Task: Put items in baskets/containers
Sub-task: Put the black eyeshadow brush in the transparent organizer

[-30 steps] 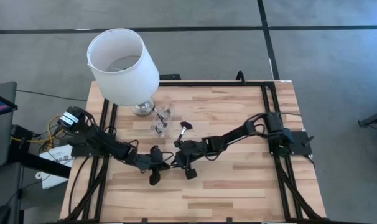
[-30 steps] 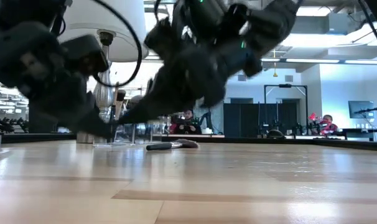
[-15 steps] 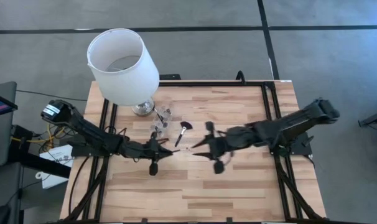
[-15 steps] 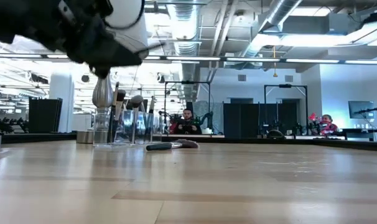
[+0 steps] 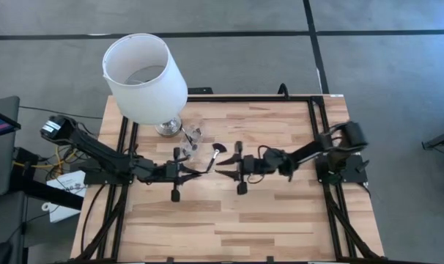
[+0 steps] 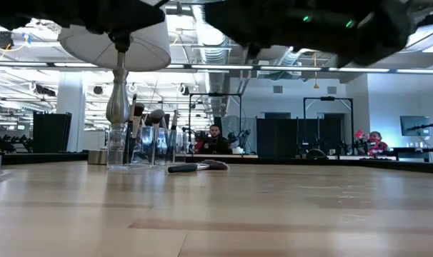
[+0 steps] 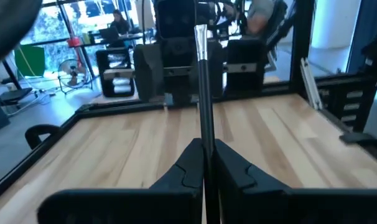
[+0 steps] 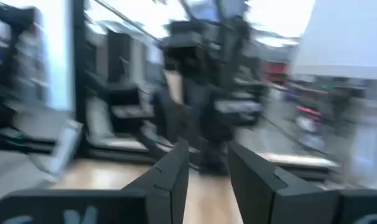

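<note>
Left gripper [image 7: 205, 163]: above the counter [image 5: 280, 213] middle — jaws pinching a brush [image 7: 201, 68].
Right gripper [image 8: 207, 163]: facing it, jaws spread, nothing between.
Clear cup [image 5: 188, 142]: beside the lamp [image 5: 145, 77], brushes inside.
Fan brush [image 5: 217, 152]: lying near the cup.

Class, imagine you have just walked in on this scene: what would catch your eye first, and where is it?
First, the big white lamp at the table's far left corner, dwarfing the clear cup of brushes beside its base. Next, the two dark arms meeting nose to nose at mid-table: the left gripper is shut on a thin black brush, and the right gripper faces it with open, empty fingers. A fan-shaped brush lies flat between cup and grippers.
</note>
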Motion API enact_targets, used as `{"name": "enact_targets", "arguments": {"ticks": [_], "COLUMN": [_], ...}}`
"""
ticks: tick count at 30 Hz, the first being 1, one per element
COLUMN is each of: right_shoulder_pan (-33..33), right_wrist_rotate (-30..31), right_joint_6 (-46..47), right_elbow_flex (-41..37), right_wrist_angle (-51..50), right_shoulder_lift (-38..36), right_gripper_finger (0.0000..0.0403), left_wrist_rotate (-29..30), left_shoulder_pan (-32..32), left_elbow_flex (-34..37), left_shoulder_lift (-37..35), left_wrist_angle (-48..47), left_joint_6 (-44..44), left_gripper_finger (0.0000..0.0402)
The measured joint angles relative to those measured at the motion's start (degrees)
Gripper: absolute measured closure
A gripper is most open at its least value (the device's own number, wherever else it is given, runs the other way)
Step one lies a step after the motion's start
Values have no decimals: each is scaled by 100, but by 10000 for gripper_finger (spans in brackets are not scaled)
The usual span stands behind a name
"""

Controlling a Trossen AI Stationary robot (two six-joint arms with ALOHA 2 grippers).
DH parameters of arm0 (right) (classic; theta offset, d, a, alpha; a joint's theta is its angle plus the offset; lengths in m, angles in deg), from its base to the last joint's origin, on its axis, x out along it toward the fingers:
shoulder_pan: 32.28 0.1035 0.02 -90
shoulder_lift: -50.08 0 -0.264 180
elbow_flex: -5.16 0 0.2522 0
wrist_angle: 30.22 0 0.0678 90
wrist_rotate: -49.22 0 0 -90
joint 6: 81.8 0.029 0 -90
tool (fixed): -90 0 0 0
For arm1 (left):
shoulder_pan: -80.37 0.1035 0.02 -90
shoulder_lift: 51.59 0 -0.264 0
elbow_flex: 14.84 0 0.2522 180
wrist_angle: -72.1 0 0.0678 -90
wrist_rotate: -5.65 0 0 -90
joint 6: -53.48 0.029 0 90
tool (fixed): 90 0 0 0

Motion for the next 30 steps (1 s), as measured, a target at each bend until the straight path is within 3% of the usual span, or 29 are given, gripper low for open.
{"name": "enact_targets", "arguments": {"ticks": [4, 10, 30], "right_shoulder_pan": [-223, -250, -261], "right_wrist_rotate": [-881, -1254, -1376], "right_joint_6": [413, 433, 372], "right_elbow_flex": [422, 1042, 1228], "right_wrist_angle": [866, 921, 648], "right_shoulder_lift": [756, 1294, 1340], "right_gripper_finger": [300, 300, 317], "left_wrist_rotate": [-1, -5, 192], "left_shoulder_pan": [75, 141, -10], "left_elbow_flex": [1, 2, 2], "left_shoulder_lift": [158, 344, 446], "left_wrist_angle": [10, 74, 376], "left_joint_6": [123, 98, -13], "left_gripper_finger": [388, 388, 387]}}
